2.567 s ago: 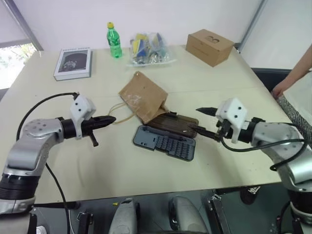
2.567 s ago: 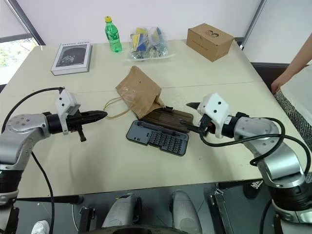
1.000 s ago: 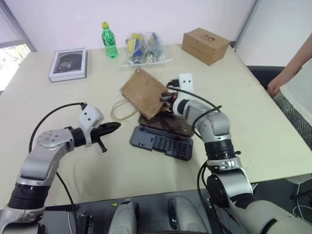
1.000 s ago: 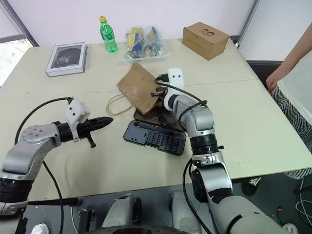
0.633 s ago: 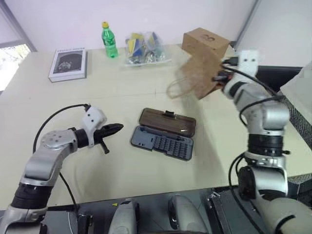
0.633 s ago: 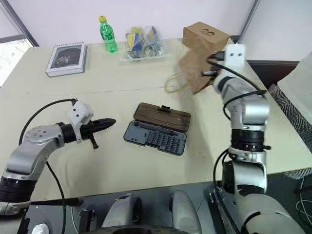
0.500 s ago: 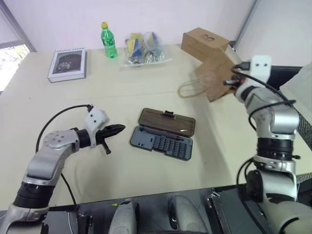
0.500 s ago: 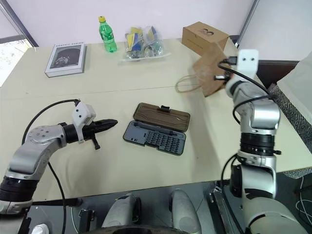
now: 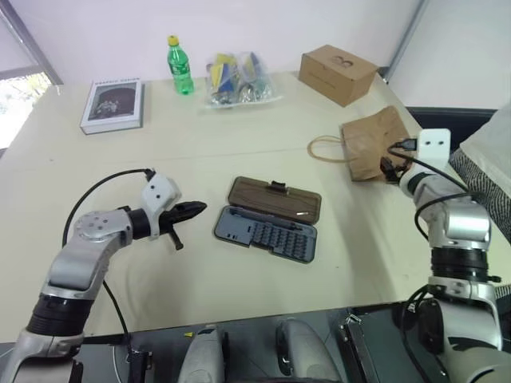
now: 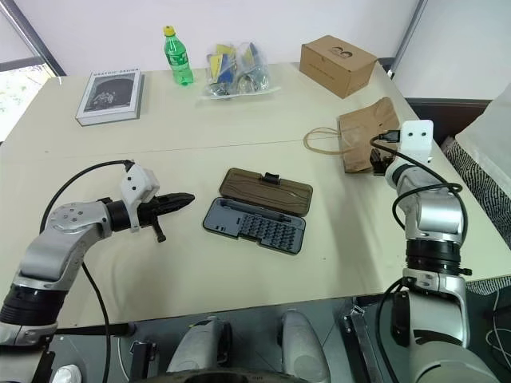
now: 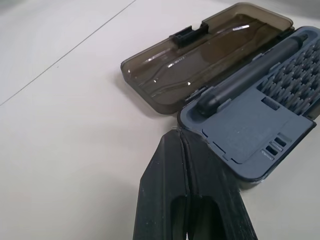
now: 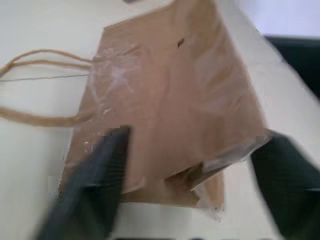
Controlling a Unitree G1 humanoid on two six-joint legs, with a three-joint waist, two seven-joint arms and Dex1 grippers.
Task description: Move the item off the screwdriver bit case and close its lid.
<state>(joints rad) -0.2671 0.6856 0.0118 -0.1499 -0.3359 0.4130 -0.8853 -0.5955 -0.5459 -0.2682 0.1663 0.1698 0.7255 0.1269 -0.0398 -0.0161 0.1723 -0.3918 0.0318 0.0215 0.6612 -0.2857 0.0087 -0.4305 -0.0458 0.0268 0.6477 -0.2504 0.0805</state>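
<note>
Two grippers frame the head views: the left gripper [image 9: 196, 211], fingers pressed together, points at the screwdriver bit case [image 9: 268, 219] just beyond its tips, lid [image 9: 275, 199] lying open flat. Beside the right gripper [image 10: 378, 166] lies the paper bag [image 10: 363, 141].

Left wrist view: the case's tray corner [image 11: 250, 125] is just beside the closed fingertips.

Right wrist view: spread fingers [image 12: 90, 175] straddle the bag's bottom edge [image 12: 170, 120].

Office or lab room: large cream table [image 9: 239, 159], plain white walls, window at left edge.
</note>
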